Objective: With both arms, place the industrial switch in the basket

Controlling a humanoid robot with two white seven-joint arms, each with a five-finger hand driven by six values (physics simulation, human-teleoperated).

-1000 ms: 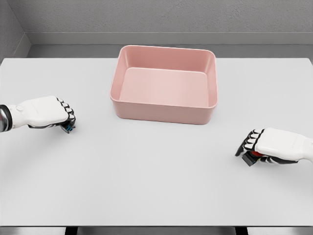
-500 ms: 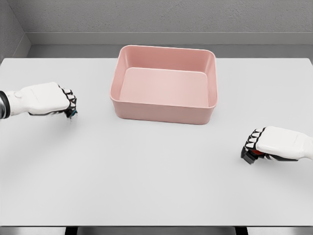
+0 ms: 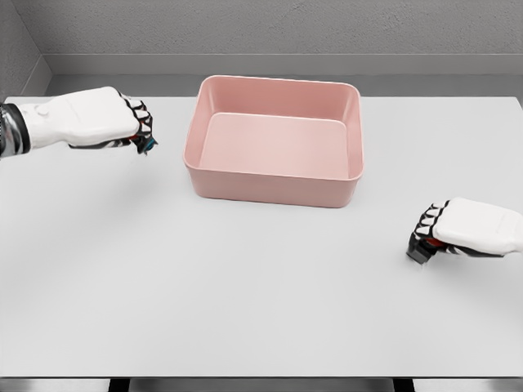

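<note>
At the far left of the counter, our left hand hangs in the air, curled tight on a small dark object we take for a switch; it could slip or clip the pink basket rim. The basket holds nothing. At right, our right hand clamps a dark piece showing red, mostly hidden under fingers.

The pink rectangular basket sits upright and empty, while one small dark switch, mostly hidden in a closed fist, is held raised just left of the basket, and another dark, red-accented switch lies gripped well right of its front corner.
</note>
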